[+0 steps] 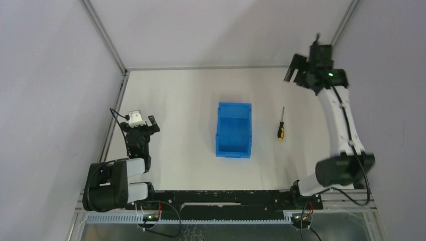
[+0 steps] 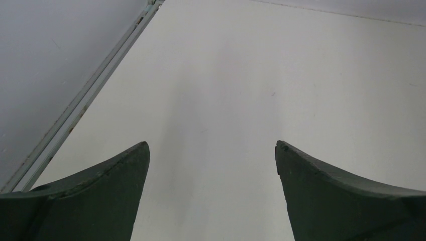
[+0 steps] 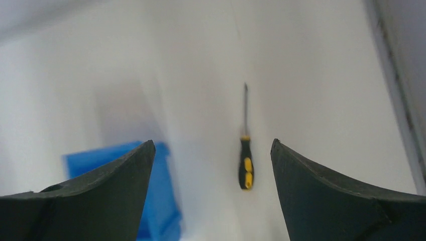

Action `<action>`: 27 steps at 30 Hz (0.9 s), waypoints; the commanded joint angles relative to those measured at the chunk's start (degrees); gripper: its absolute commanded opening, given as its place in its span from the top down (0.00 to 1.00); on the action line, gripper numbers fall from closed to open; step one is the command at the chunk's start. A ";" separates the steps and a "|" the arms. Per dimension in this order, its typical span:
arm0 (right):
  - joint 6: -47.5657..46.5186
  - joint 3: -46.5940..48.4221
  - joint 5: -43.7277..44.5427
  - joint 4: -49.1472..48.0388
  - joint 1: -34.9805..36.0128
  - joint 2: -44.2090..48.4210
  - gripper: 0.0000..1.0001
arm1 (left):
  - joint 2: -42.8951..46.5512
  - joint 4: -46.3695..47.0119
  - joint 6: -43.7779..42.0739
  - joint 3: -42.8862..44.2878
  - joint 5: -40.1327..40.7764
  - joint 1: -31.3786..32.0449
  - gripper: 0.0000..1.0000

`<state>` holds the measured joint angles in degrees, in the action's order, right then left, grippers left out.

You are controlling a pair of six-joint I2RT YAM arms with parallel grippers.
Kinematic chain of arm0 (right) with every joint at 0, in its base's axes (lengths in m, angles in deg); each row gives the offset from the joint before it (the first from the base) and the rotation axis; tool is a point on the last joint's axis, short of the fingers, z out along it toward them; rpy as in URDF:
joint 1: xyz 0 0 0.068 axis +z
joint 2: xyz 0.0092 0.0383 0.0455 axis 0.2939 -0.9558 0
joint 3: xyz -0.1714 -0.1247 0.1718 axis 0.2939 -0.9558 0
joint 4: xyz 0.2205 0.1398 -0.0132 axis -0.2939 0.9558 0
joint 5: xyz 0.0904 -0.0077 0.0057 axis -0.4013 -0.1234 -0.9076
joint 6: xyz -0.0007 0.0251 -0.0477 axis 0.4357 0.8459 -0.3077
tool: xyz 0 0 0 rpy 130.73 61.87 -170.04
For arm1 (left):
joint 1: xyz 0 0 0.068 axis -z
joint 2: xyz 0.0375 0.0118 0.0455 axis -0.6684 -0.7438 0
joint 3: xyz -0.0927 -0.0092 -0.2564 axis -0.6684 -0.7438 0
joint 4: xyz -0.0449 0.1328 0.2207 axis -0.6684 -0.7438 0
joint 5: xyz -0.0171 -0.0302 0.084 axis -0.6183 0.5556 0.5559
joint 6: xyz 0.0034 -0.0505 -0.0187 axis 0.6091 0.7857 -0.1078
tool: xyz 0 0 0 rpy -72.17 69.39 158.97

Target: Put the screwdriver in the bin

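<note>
Screwdriver (image 1: 281, 126) flat on the white table (image 1: 176, 100), right of the bin (image 1: 233, 149) and apart from it, tip pointing away from the arm bases; probably light and stiff, prone to roll; best taken across the yellow-and-black handle, thicker and grippier than the thin dark shaft; bin of bright blue smooth plastic, rectangular, raised walls, nothing inside; right gripper (image 1: 297, 74) raised beyond the screwdriver, jaws spread wide, grasping nothing; left gripper (image 1: 144, 122) low near the table's left edge, likewise spread and empty.
</note>
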<state>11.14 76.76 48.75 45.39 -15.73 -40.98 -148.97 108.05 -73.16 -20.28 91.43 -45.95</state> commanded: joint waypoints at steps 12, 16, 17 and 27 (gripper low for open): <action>-0.02 -22.62 -0.28 -8.21 -0.31 -26.79 0.24 | 0.63 1.86 -0.90 2.19 0.58 0.27 0.00; -0.76 -23.14 0.40 -10.79 0.09 -31.26 0.34 | 0.63 1.84 -0.91 2.12 0.60 0.23 0.00; -0.90 -23.16 0.52 -11.08 0.08 -31.95 0.40 | 0.65 1.84 -0.88 2.18 0.61 0.24 0.00; -3.67 -16.95 2.95 0.56 0.07 -25.07 1.00 | 0.61 1.84 -0.89 2.13 0.53 0.23 0.00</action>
<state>9.29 54.71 48.75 38.77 -15.49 -71.73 -148.97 108.05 -73.16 -20.28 91.43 -45.93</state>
